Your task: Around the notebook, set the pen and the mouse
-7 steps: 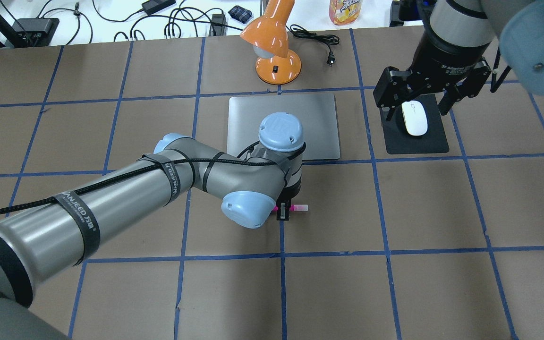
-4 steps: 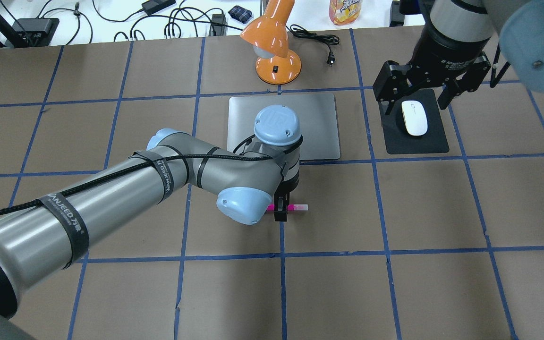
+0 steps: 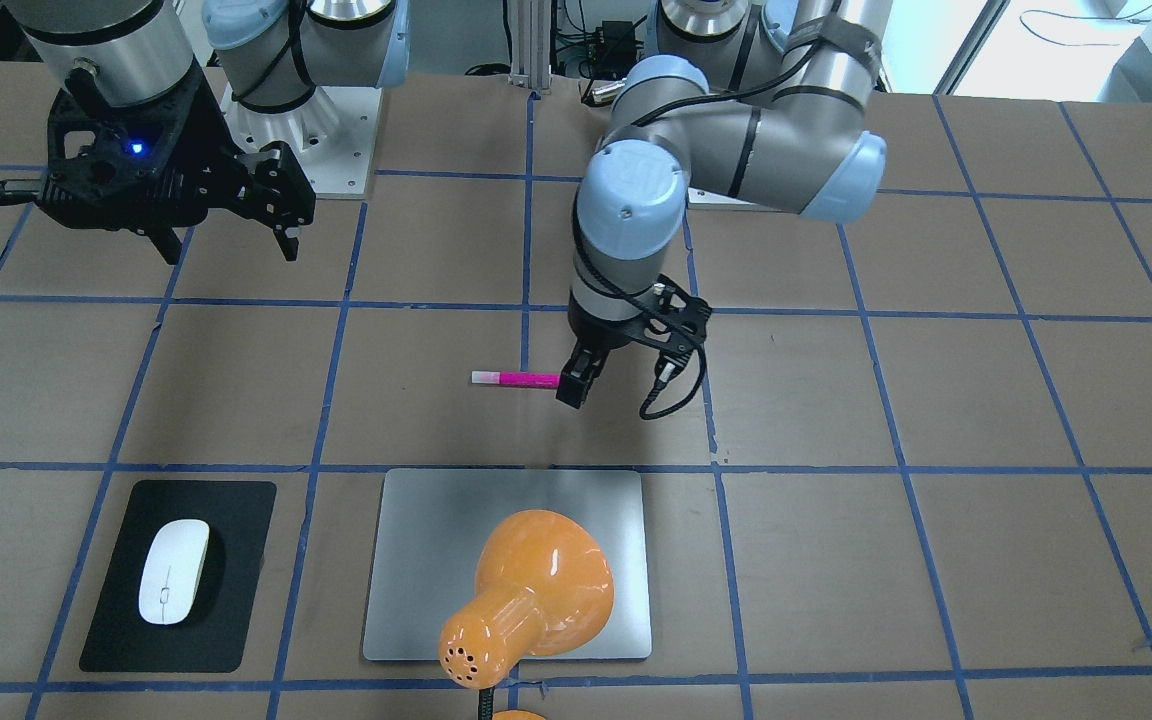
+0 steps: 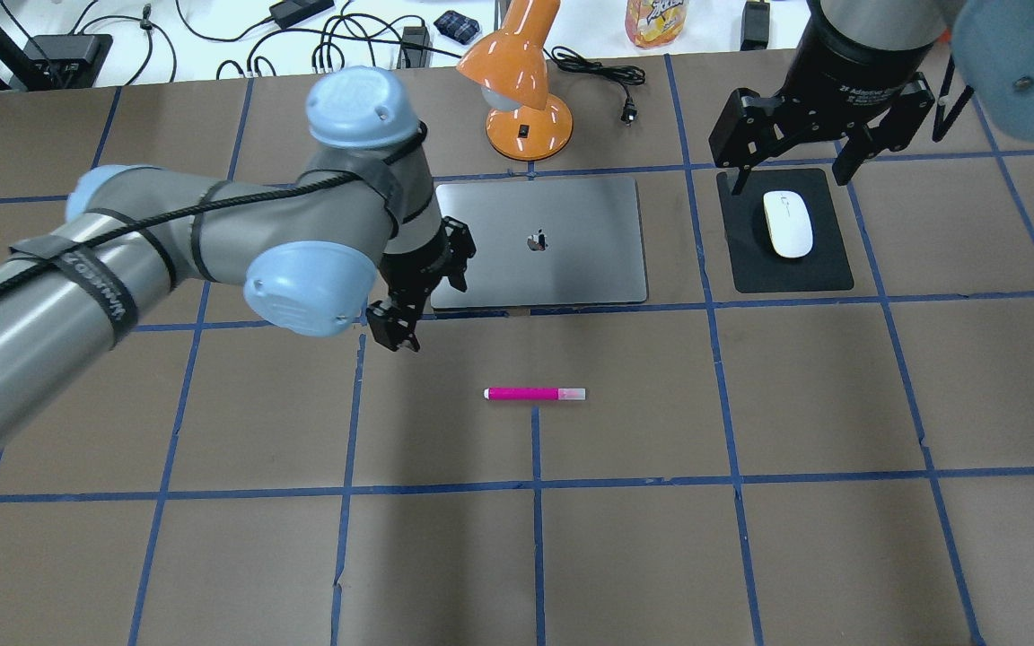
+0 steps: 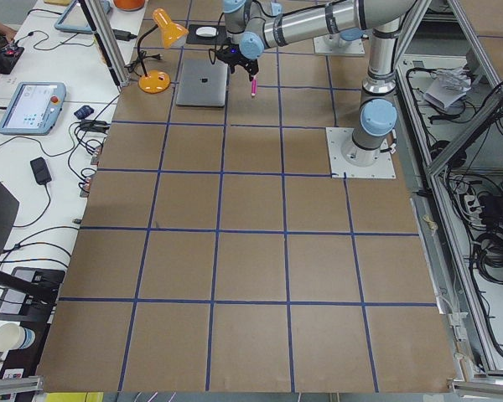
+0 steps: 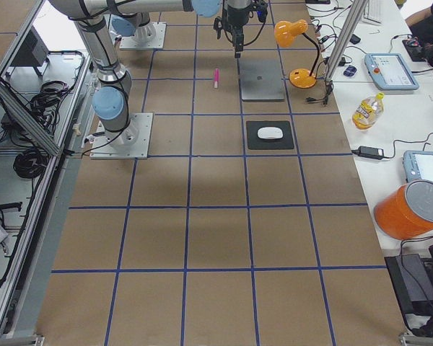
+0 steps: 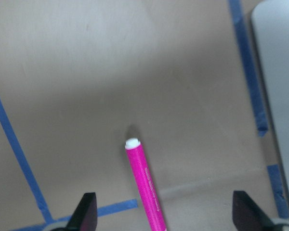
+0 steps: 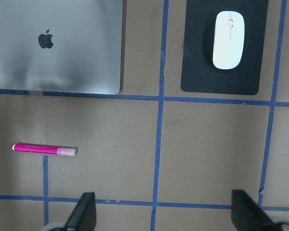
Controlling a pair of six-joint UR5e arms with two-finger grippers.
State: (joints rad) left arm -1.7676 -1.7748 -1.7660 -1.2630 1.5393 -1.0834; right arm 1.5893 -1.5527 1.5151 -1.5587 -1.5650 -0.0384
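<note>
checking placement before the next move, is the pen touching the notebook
Apart. The overhead view shows the pen lying clear of the notebook, with a strip of bare table between them.

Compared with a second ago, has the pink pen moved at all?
No. The pen lies across the top of the same vertical blue tape line, with its white tip at the right as before.

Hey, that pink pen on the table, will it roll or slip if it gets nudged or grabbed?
The pen looks slim and round, so a sideways nudge would probably roll it. Its straight body suggests it is stiff. Small and smooth-looking, it is likely light and might slip from a loose pinch.
</note>
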